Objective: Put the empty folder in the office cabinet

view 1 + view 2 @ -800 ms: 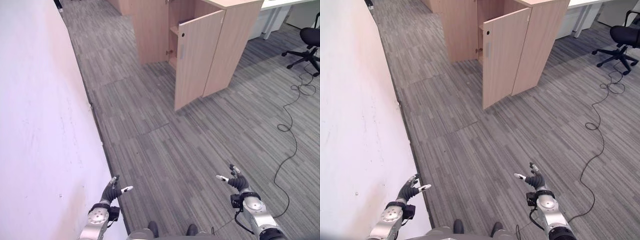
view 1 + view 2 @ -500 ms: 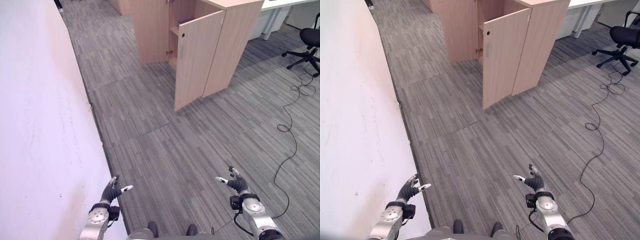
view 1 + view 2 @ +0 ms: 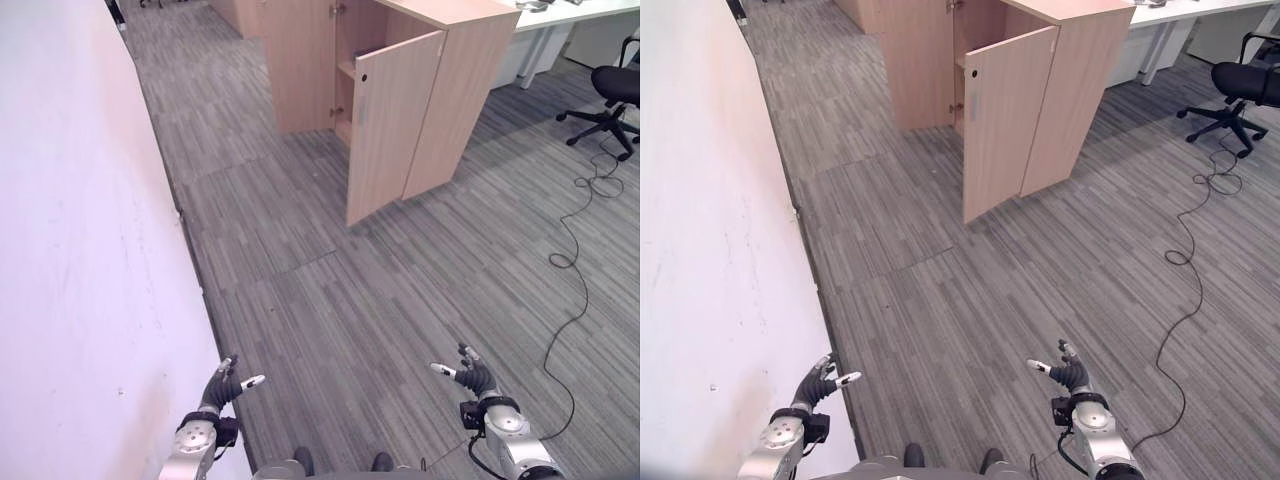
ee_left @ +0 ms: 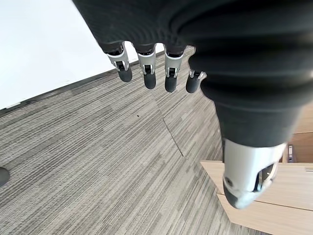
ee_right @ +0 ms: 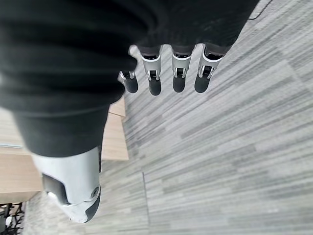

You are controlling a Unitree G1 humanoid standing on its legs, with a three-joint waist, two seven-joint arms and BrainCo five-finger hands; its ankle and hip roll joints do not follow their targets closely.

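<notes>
Carpet [image 3: 330, 300] everywhere, grey striped tiles, and the robot's standing on it with both arms out low in front. Two robot hands in play: the left robot hand [image 3: 222, 385] is right up beside the white wall [image 3: 80, 250], the right robot hand [image 3: 472, 377] is out over open floor, well apart from the other. Both have their fingers loose and only slightly bent, thumbs sticking out to the side, nothing in either one. You can see it up close in the wrist views too, left fingers [image 4: 148, 68] hanging in a row with bare carpet past them, right fingers [image 5: 178, 73] the same. So no folder in either hand, and I can't spot one anywhere on the floor or in the cabinet from here. One wooden cabinet [image 3: 455, 90] further ahead, light wood, with one door [image 3: 390, 125] swung open toward the robot and a small dark round knob near its top edge. Inside I can make out one shelf [image 3: 346, 68]; what's on it, can't tell. Off to the right there's one black office chair [image 3: 612, 95] on wheels, and one white surface [image 3: 575, 12] behind the cabinet. One thin black cable [image 3: 575, 240] snakes across the carpet from near the chair down toward the robot's right side.
</notes>
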